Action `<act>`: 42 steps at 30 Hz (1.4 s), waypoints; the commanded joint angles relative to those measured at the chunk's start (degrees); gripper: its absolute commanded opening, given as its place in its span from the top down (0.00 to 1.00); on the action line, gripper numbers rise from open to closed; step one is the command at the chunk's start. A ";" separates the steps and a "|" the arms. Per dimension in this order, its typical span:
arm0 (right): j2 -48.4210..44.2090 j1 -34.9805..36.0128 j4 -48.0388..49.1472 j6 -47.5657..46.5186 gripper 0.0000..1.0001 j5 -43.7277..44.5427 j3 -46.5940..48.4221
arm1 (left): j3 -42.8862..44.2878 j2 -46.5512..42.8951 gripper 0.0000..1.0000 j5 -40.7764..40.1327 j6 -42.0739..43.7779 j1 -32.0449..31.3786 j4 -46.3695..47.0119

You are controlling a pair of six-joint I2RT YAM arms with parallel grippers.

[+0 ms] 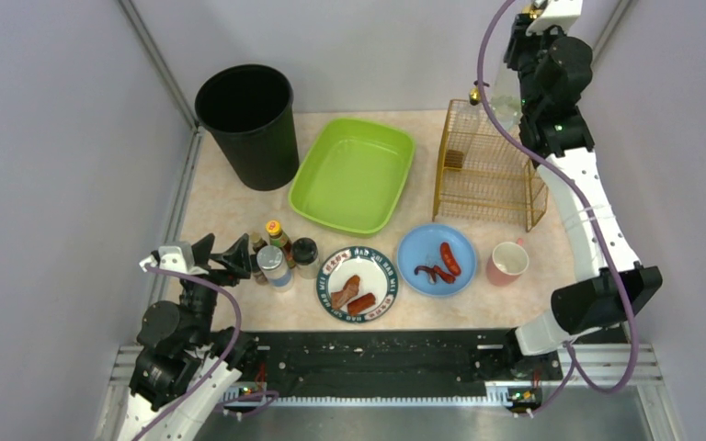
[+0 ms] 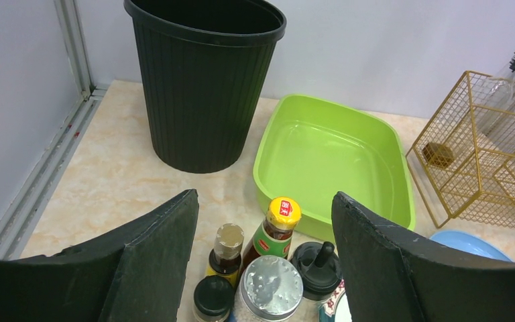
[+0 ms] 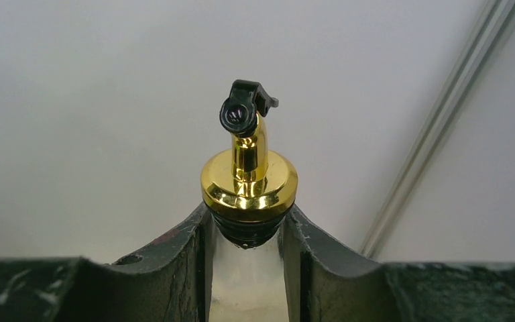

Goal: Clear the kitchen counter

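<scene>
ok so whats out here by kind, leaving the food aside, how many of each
plates: 2 (patterned plate, blue plate)
pink cup: 1
condiment bottles and jars: 5
glass pourer bottles: 2, one in the right gripper
black bin: 1
green tray: 1
gold wire rack: 1
total: 13

Lab robot cell dressed as a kitchen: marbled kitchen counter (image 1: 221,220) boxed in by plain grey panels (image 1: 55,138) and aluminium profiles (image 1: 156,60), black rail strip (image 1: 386,354) at near edge; condiment bottles (image 1: 280,253) and bin (image 1: 248,124) on it.
</scene>
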 commanded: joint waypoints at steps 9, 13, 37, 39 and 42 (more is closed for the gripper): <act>3.03 -9.31 11.69 4.15 1.00 -14.96 0.59 | -0.22 -0.34 0.23 1.69 -0.08 -0.12 2.48; 4.76 -10.96 14.97 4.57 1.00 -19.87 -0.80 | -0.23 -0.33 0.23 1.68 -0.04 -0.10 2.48; 10.11 -17.58 28.68 13.70 1.00 -35.63 -9.15 | -0.49 -1.60 0.23 1.77 0.31 -0.13 2.80; 10.06 -17.99 30.85 14.44 1.00 -36.73 -10.98 | -0.48 -1.56 0.23 1.88 0.27 -0.13 2.79; 10.02 -18.74 34.05 16.17 1.00 -38.85 -13.43 | -0.49 -1.52 0.23 1.84 0.31 -0.14 2.78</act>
